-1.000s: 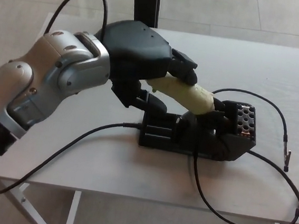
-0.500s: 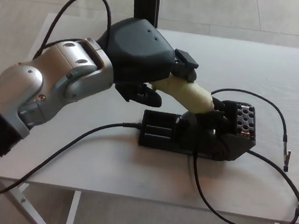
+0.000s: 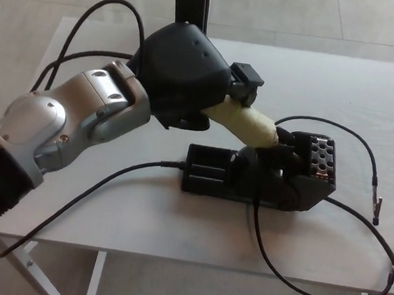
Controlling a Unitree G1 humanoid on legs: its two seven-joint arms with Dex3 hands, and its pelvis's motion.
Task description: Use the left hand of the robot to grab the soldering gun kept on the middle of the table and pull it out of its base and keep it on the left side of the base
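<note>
One left hand [image 3: 190,74] is closed around the pale handle of the soldering gun [image 3: 248,123], gripped at its upper end, presumably so it can be drawn out along its own axis. Its tip end is seated in the black base [image 3: 261,174] at the middle of the surface [image 3: 108,195], apparently not yet freed.

Base [image 3: 250,177] sat mid-table [image 3: 370,87], soldering gun [image 3: 248,124] angled up-left out of it, left hand [image 3: 190,74] wrapped round its upper end.
</note>
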